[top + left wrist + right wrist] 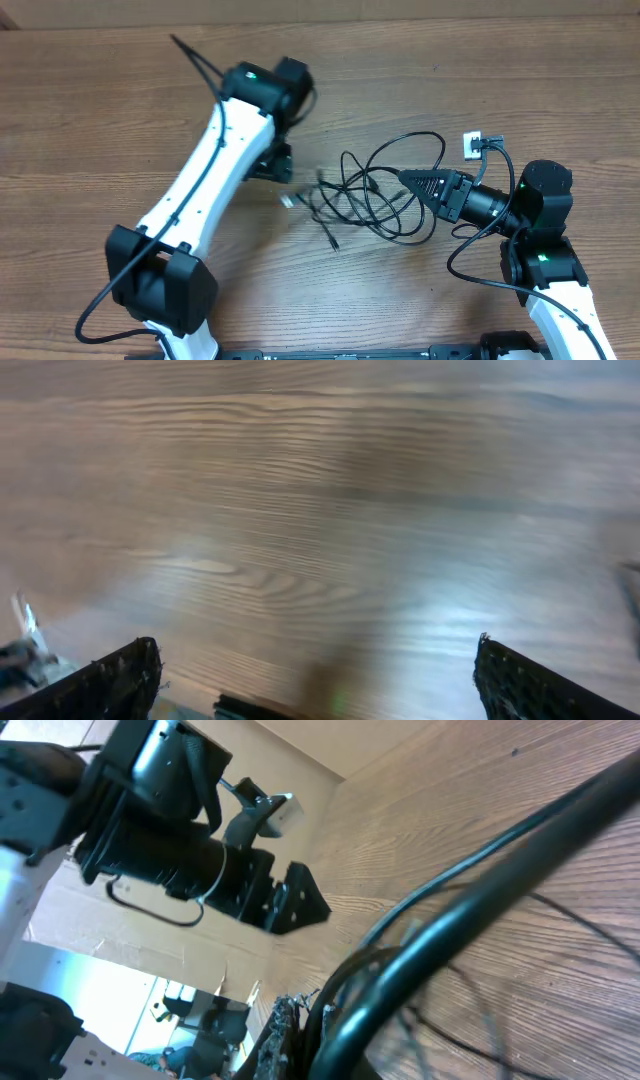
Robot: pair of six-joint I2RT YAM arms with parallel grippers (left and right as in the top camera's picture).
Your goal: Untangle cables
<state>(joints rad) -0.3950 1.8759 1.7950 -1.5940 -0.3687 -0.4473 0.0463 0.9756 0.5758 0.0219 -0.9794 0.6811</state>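
Cables (368, 192) sprawl left-to-right between the claws: right claw (405, 179), pressed together, sits among their right loops; left claw (282, 168), spread wide, hangs just off their left ends.

Left wrist view is blurred throughout: the table (320, 510) grain smears, the left gripper (315, 680) shows only the tips of its jaws, cut off by the bottom edge, and a pale object (22, 625) at the left edge is unreadable. In the right wrist view, cables (450, 930) loom out of focus and run off frame.
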